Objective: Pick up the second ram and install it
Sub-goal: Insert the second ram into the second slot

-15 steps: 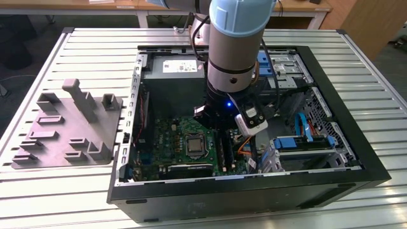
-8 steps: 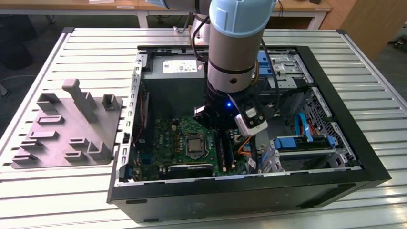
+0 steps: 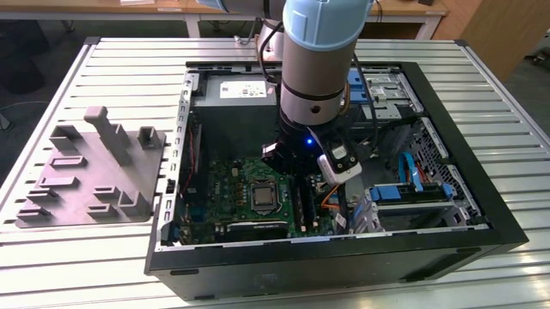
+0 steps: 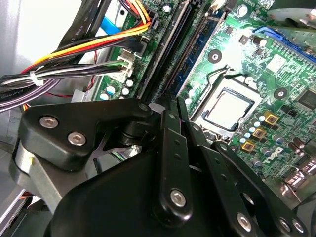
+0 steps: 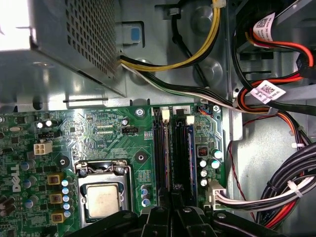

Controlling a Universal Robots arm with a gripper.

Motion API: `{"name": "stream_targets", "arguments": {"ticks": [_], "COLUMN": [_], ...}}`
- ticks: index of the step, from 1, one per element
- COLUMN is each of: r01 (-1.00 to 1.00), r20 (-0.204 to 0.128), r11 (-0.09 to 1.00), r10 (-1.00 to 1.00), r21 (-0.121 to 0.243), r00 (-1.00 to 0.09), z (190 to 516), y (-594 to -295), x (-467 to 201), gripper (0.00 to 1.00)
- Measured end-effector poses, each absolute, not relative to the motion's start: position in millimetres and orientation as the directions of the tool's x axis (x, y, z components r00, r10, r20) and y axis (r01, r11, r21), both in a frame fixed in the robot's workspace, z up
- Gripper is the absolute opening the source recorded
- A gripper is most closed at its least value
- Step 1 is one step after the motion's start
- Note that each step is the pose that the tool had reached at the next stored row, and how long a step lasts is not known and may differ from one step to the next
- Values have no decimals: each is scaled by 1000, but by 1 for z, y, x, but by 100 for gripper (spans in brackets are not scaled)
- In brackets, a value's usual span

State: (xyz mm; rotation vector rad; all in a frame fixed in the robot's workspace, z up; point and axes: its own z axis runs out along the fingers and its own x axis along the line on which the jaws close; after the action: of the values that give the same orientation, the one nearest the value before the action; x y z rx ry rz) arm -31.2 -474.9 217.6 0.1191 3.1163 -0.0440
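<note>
Where memory slots [image 5: 161,148] run beside cables [image 5: 281,182], the fingers [image 4: 170,148] hang pressed together.

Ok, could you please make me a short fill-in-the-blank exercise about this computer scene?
The gripper hangs over the memory slots, whose colour is ___.
The circuit board around them is coloured ___.
The grey tray lies at the exterior view's ___ of the case.
Missing words: black; green; left.

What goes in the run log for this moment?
arm: inside open computer case | gripper: low over motherboard ram slots | seen: one blue ram strip seated in a slot | grasp: cannot tell
</note>
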Motion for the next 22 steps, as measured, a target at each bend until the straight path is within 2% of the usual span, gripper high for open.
{"name": "stream_targets", "arguments": {"ticks": [22], "r01": [77], "r20": [-28], "r11": [997], "r10": [76], "r21": [-12], "r00": [-997], "z": [220], "y": [-475], "x": [-31], "gripper": [13]}}
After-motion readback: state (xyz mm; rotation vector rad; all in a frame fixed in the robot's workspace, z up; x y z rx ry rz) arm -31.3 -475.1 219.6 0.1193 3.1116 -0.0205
